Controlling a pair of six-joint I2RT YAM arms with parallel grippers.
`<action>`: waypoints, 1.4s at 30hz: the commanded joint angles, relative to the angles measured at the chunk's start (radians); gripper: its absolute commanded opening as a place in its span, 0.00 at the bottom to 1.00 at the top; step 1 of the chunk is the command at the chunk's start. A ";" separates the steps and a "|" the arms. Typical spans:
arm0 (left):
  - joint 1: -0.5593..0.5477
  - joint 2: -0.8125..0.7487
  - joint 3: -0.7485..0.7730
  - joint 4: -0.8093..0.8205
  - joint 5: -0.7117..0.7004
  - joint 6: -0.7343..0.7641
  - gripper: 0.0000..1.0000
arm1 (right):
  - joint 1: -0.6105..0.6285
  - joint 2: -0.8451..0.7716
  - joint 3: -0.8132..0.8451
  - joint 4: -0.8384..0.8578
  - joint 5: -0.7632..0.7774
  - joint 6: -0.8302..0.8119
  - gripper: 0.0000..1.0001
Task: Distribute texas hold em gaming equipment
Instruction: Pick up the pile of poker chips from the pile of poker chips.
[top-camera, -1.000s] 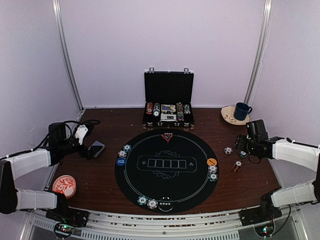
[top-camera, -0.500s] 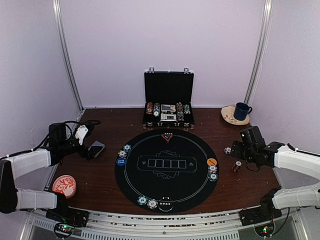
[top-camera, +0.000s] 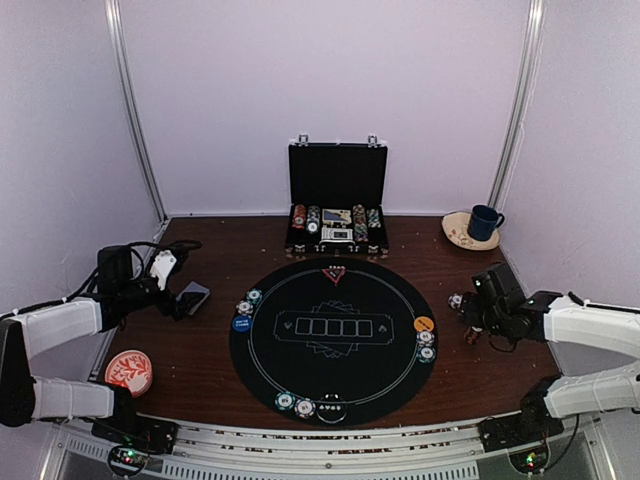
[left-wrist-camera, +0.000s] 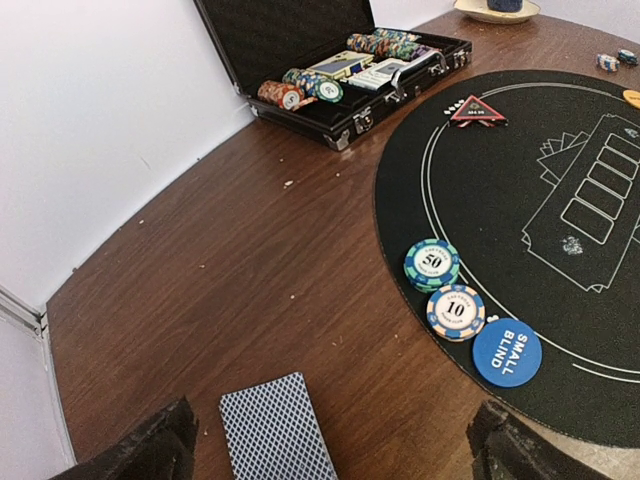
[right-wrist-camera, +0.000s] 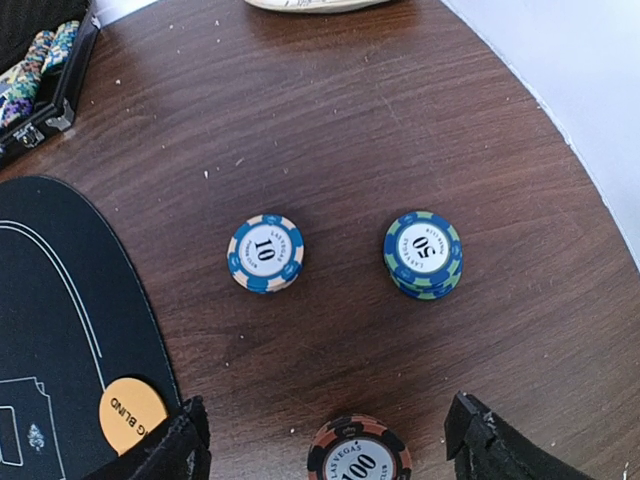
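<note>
Look at your right claw (right-wrist-camera: 325, 410) first: its two fingers stand wide apart and hold nothing. In the right wrist view three lots of chips lie on the brown table (right-wrist-camera: 400, 120). A blue and cream chip (right-wrist-camera: 265, 253) marked "10" is in the middle. A blue and green pile (right-wrist-camera: 423, 255) marked "50" is to its right. A dark and red chip (right-wrist-camera: 358, 458) marked "100" is at the bottom edge, between the fingers but touching neither. You can read "LAS VEGAS" on them. At the lower left an orange disc (right-wrist-camera: 130, 410) sits on the black mat (right-wrist-camera: 60, 300) — its writing "BIG BLIND" shows. Your left claw (left-wrist-camera: 332, 420) is wide apart too, with nothing in it. In the left wrist view the grey-blue cards (left-wrist-camera: 278, 432) lie on the table at the bottom, between the fingers. At the lower right, on the mat's edge, sit a teal pile (left-wrist-camera: 432, 263) marked "50", a pale chip (left-wrist-camera: 455, 311) marked "10" and a blue disc (left-wrist-camera: 507, 352) saying "SMALL BLIND". A red triangle marker (left-wrist-camera: 477, 110) sits on the mat near the top — the open black case (left-wrist-camera: 340, 70) of chips is at the top middle.
</note>
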 joint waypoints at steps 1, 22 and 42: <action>-0.002 -0.006 -0.007 0.050 0.003 0.012 0.98 | 0.022 0.033 -0.018 0.013 0.061 0.040 0.83; -0.002 0.005 -0.007 0.055 0.004 0.013 0.98 | 0.027 0.103 -0.011 0.056 0.068 0.021 0.84; -0.002 0.019 -0.004 0.058 0.003 0.012 0.98 | 0.029 0.068 -0.061 0.039 0.063 0.090 0.76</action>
